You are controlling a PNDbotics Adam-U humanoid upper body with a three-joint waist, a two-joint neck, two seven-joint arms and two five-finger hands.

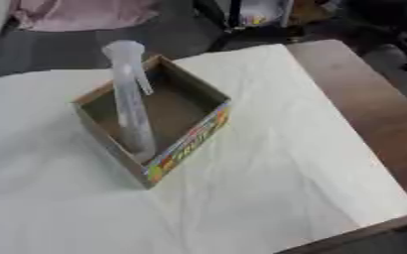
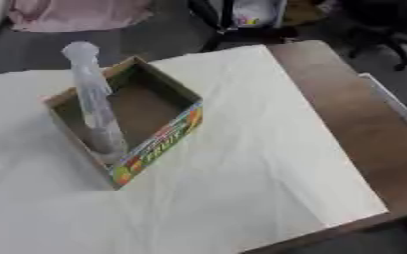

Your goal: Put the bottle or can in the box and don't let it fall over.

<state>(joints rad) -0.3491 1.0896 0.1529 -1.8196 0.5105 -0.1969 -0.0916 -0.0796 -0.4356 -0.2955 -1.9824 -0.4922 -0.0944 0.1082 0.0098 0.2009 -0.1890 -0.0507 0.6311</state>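
Upright, a tall clear spray bottle [image 1: 130, 99] inside the open cardboard box [image 1: 189, 141].

Robot body: no part of it shows in either eye view, so there are no colours, shapes, cables, screws or markings to log.
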